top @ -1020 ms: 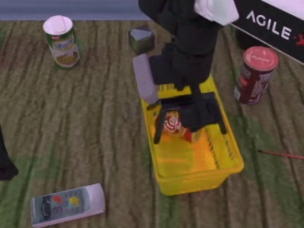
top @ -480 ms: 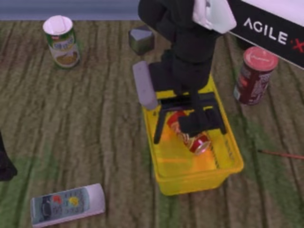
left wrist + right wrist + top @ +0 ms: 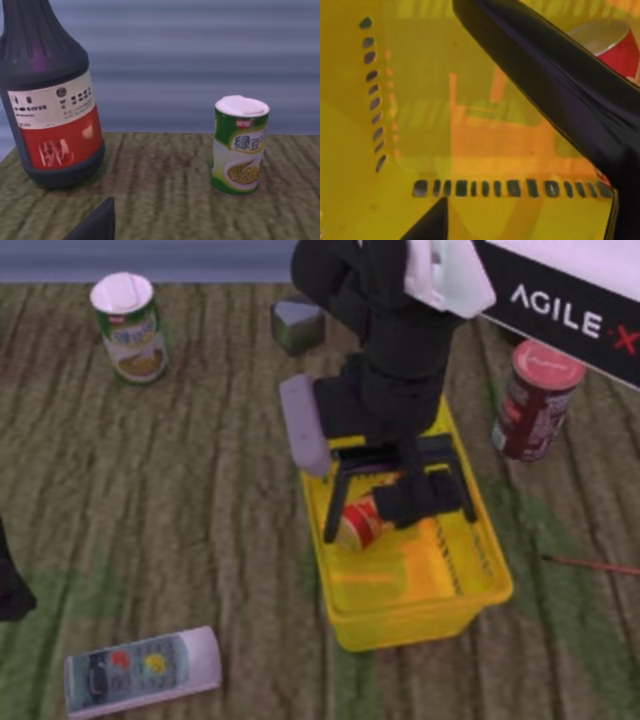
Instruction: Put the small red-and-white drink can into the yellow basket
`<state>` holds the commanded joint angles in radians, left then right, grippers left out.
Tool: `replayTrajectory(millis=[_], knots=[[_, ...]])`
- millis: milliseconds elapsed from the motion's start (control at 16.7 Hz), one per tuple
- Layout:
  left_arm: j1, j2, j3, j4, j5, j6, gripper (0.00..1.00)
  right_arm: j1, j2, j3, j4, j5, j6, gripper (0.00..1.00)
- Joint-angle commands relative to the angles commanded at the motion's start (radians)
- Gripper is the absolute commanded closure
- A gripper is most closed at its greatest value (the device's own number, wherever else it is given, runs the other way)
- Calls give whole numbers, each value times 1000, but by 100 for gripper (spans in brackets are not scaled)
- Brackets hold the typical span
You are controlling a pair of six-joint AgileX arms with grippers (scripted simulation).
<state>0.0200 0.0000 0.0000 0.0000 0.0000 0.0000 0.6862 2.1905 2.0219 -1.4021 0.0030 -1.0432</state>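
The small red-and-white drink can (image 3: 360, 525) lies on its side inside the yellow basket (image 3: 420, 615), near the basket's left wall and free of any grip. The right wrist view shows the can's red body and silver end (image 3: 615, 45) behind a black basket handle (image 3: 545, 75). My right gripper (image 3: 400, 490) hangs open just over the far half of the basket, above the can, with nothing between its fingers. My left arm (image 3: 10, 590) is parked at the table's left edge; one fingertip (image 3: 97, 225) shows in its wrist view.
A green-and-white can (image 3: 128, 328) stands far left, next to a dark bottle (image 3: 50, 100). A dark-red canister (image 3: 535, 398) stands right of the basket. A grey block stands beyond the basket's far-left corner. A remote (image 3: 140, 670) lies front left.
The can has left my right gripper, tumbled across the basket floor and come to rest on its side by the left wall. The right gripper stays open above it.
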Motion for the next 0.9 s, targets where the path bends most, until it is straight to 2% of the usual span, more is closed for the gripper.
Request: replayTrajectory(millis=[600,900], knots=[[0,0,0,0,0,0,0,0,0,0,0,0,0,98],[0,0,0,0,0,0,0,0,0,0,0,0,0,100]])
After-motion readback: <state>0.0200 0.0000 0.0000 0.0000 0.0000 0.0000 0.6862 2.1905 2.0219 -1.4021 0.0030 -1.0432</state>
